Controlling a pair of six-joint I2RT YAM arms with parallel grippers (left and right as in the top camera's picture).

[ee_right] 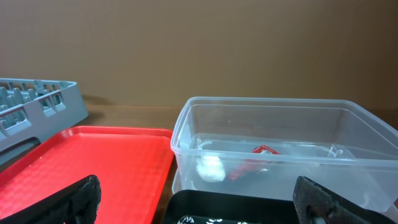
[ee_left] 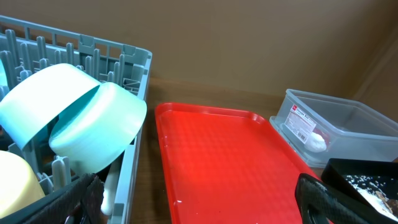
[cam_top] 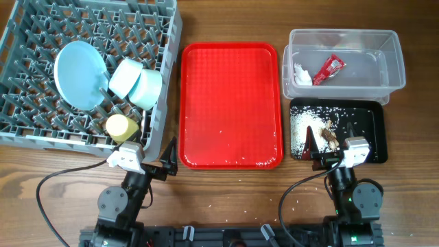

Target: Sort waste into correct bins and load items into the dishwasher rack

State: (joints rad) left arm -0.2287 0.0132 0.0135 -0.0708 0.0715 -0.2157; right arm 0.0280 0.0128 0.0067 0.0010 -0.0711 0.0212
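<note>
The grey dishwasher rack (cam_top: 27, 130) holds the pale blue plate (cam_top: 80, 75), two blue-green bowls (cam_top: 125, 77) (cam_top: 147, 90) and the yellow cup (cam_top: 121, 125). The bowls (ee_left: 93, 127) and the cup (ee_left: 18, 180) also show in the left wrist view. The clear tub (cam_top: 384, 68) holds the red wrapper (cam_top: 328, 69) and white tissue (cam_top: 302, 73). The black tray (cam_top: 377, 134) holds rice and brown scraps (cam_top: 312, 130). My left gripper (cam_top: 168, 159) is open and empty by the rack's front right corner. My right gripper (cam_top: 317, 152) is open and empty at the black tray's near edge. The fork and spoon are not visible.
The flat red serving tray (cam_top: 230, 103) lies between the rack and the bins, with a few rice grains near its front edge. The wooden table in front of the red tray is bare. Cables run from both arm bases.
</note>
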